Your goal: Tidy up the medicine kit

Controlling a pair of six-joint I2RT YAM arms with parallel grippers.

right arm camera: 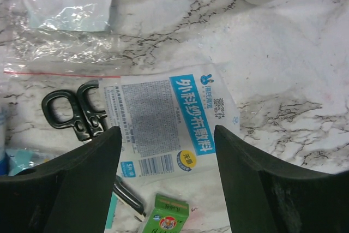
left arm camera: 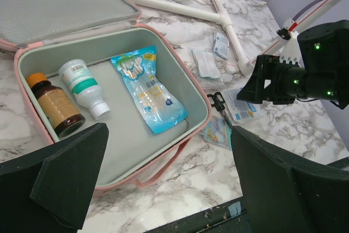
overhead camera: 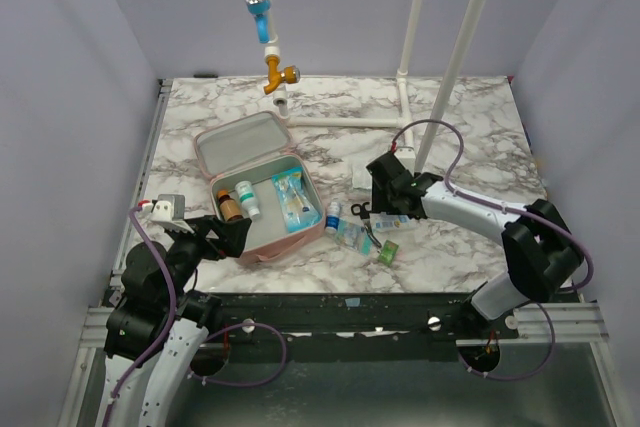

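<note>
1. your kit (overhead camera: 238,145) lay open on the marble table (overhead camera: 470,127), left of centre, its lid laid back behind the tray.
2. in the tray lay a brown bottle (left arm camera: 54,105), a white bottle (left arm camera: 83,87) and a blue pouch (left arm camera: 148,90).
3. your left gripper (left arm camera: 169,135) hung at the kit's near edge, jaws spread wide, grasping nothing.
4. your right gripper (right arm camera: 166,135) was over a blue-and-white packet (right arm camera: 174,118) to the right of the kit, jaws apart and grasping nothing.
5. scissors (right arm camera: 71,113) lay just beside that packet, with a green box (right arm camera: 166,216) near.
</note>
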